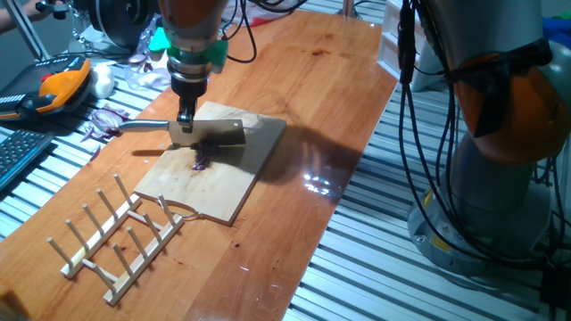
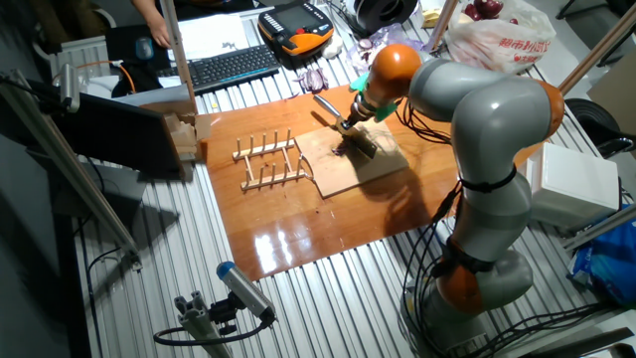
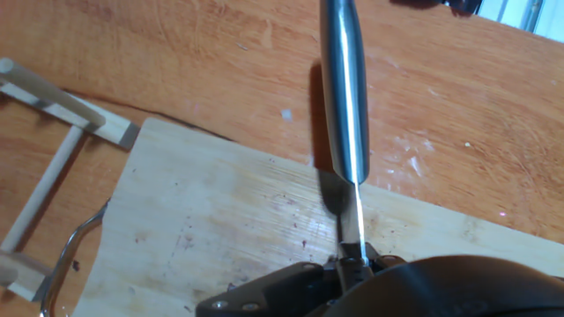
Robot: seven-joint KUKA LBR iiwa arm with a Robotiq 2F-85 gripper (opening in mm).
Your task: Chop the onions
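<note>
A small purple onion piece (image 1: 201, 163) lies near the middle of the wooden board (image 1: 232, 183). My gripper (image 1: 185, 123) hangs just above and behind it, shut on a steel knife (image 1: 219, 134) where blade and handle meet. The handle (image 1: 143, 126) sticks out to the left and the broad blade lies low over the board beside the onion. The hand view looks along the shiny handle (image 3: 344, 106) down onto the board (image 3: 220, 220); the onion is hidden there. In the other fixed view, the gripper (image 2: 348, 121) holds the knife (image 2: 360, 142) over the board (image 2: 343, 169).
A wooden peg rack (image 1: 116, 236) stands just off the board's near-left corner. A heap of purple onion scraps (image 1: 105, 120), a white bulb (image 1: 104, 82), an orange pendant (image 1: 53, 89) and a keyboard (image 1: 18, 152) sit at the left. The robot base (image 1: 491, 178) is at the right.
</note>
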